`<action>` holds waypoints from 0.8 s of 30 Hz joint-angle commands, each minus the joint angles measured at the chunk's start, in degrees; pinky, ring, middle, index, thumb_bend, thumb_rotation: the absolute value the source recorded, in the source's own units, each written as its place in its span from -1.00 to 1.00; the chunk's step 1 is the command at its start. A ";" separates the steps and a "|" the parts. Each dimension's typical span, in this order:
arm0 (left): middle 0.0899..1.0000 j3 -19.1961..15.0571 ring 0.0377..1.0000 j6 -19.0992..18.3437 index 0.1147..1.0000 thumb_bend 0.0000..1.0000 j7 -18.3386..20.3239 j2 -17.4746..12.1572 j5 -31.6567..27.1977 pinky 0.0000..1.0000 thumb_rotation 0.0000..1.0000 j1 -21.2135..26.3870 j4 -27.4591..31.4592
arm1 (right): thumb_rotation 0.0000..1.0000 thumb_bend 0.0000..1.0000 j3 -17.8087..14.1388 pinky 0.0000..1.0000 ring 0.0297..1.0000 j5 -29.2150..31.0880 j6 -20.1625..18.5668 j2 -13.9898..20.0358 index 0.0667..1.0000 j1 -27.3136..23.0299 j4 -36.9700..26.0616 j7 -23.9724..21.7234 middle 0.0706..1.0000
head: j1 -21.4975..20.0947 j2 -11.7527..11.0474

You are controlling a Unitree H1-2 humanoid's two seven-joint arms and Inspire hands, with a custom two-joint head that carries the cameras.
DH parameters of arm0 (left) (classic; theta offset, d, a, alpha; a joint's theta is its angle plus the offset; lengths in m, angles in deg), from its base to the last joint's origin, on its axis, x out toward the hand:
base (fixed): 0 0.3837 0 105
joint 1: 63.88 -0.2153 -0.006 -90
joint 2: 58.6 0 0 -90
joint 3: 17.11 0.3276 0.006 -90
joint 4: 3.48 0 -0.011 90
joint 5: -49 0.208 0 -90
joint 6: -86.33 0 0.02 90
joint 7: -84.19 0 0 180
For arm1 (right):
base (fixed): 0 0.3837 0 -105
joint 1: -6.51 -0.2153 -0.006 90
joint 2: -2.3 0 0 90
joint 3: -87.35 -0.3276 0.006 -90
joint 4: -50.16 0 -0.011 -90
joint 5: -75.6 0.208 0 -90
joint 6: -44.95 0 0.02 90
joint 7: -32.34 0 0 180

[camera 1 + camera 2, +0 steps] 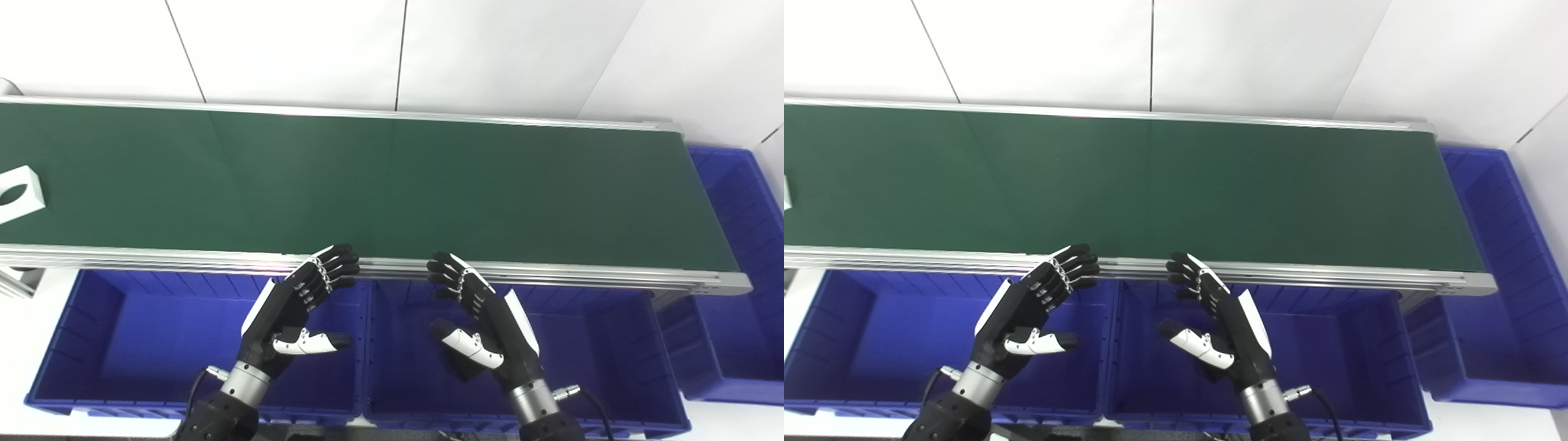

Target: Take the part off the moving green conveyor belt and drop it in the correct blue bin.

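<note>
The task appears to be at its very start: the white part (18,195) lies on the green conveyor belt (392,184) at its far left end, well apart from both hands. The left hand (298,306) and the right hand (484,318) hover empty above the blue bins (147,331), fingers spread. The pick and the drop are not yet done.

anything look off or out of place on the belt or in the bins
Nothing stands out. A white block with an oval hole lies flat at the green conveyor belt's left end; both hands are open and empty.
</note>
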 commanded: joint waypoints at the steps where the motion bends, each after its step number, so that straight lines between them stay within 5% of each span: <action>1: 0.61 0.05 0.60 1.22 0.61 0.83 -0.09 -0.04 -0.27 0.56 -0.47 0.53 1.00 | 0.26 0.34 -0.15 0.49 0.62 0.17 3.29 -0.47 0.72 -0.63 -0.89 0.34 0.65 | 0.02 0.14; 24: 0.61 -0.21 0.59 1.81 0.63 0.83 0.10 -0.62 -0.31 0.55 -0.44 0.72 0.41 | 0.25 0.33 -0.02 0.47 0.60 0.01 4.54 -0.88 0.71 -0.89 0.20 0.41 0.63 | 1.73 -0.96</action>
